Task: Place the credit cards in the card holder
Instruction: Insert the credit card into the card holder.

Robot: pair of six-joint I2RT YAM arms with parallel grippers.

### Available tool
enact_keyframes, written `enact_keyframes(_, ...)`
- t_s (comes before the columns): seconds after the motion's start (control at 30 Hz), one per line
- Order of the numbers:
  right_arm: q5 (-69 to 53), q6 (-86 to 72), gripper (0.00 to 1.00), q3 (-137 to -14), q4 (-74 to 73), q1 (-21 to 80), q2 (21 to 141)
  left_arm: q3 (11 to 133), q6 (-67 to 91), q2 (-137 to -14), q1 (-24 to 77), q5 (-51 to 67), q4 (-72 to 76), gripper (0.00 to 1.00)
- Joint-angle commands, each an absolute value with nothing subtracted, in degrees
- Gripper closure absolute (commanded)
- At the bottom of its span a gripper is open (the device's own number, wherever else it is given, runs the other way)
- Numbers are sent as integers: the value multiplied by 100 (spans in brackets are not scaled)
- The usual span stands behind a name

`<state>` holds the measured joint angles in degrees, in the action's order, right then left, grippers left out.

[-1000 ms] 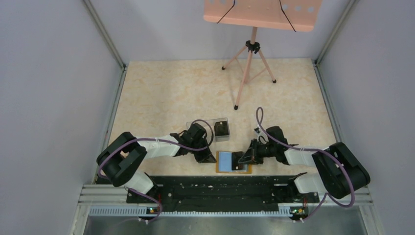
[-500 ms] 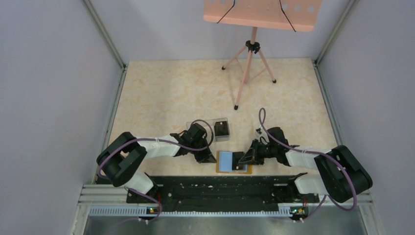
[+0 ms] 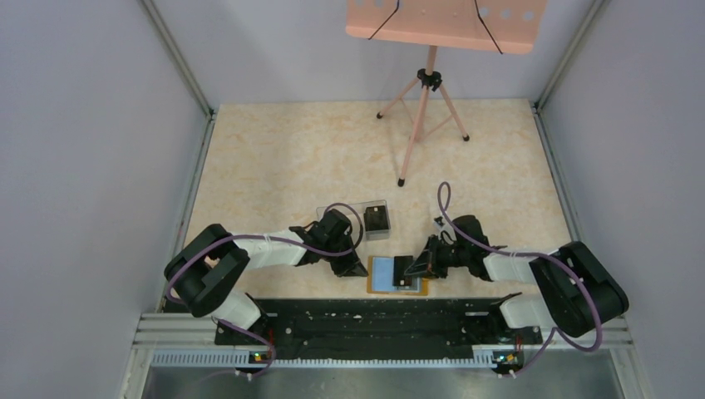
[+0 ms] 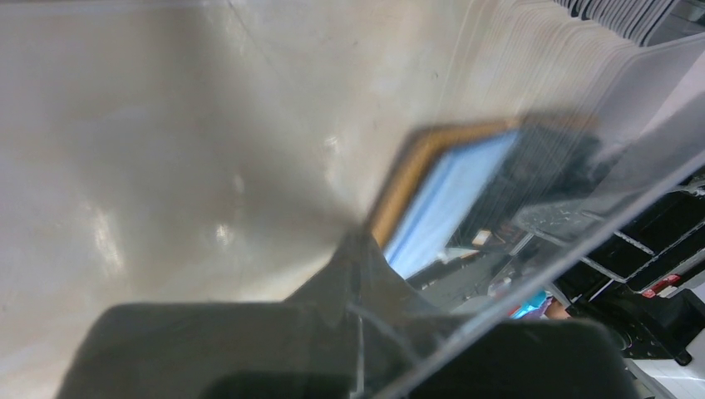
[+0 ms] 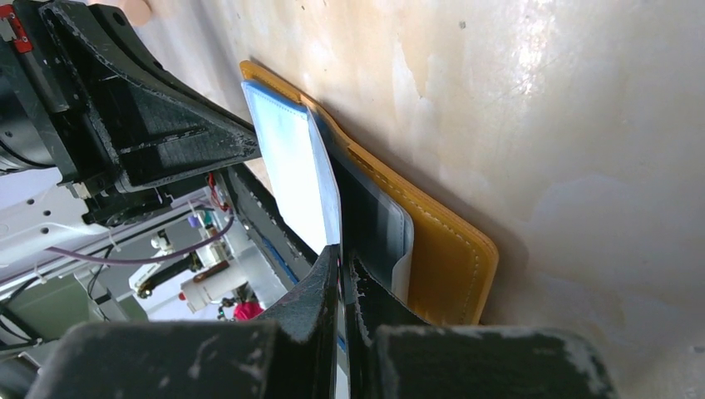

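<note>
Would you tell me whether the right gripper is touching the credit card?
Touching. The right wrist view shows the right gripper pinched shut on the edge of the credit card.

My right gripper (image 5: 342,253) is matt black plastic, scuffed. The credit card (image 5: 370,212) is glossy dark plastic; the card holder (image 5: 449,249) looks like smooth tan leather, stitched. The table (image 5: 582,125), upper right, is glossy.

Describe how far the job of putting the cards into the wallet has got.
Done: the wallet lies open, the closed left gripper at its left edge. In hand: the right gripper pinches a dark card against the wallet's inside; whether it is in a pocket is unclear. Left: seating it, then the second card in the clear box.
</note>
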<state>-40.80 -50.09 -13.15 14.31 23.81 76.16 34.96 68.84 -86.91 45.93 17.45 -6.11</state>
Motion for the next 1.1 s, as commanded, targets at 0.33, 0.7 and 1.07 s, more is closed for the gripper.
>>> enact_keyframes(0.33,-3844,-5176,100,-1193,1194,2554,7388,3604,6776,-8885,4656,1389,-756,100)
enact_keyframes(0.7,-3840,-5315,100,-1126,940,2562,7084,3616,6768,-8894,4654,1379,-765,100)
enact_keyframes(1.07,-4027,-5406,100,-1062,1224,2676,7409,3660,6759,-8916,4656,1371,-773,100)
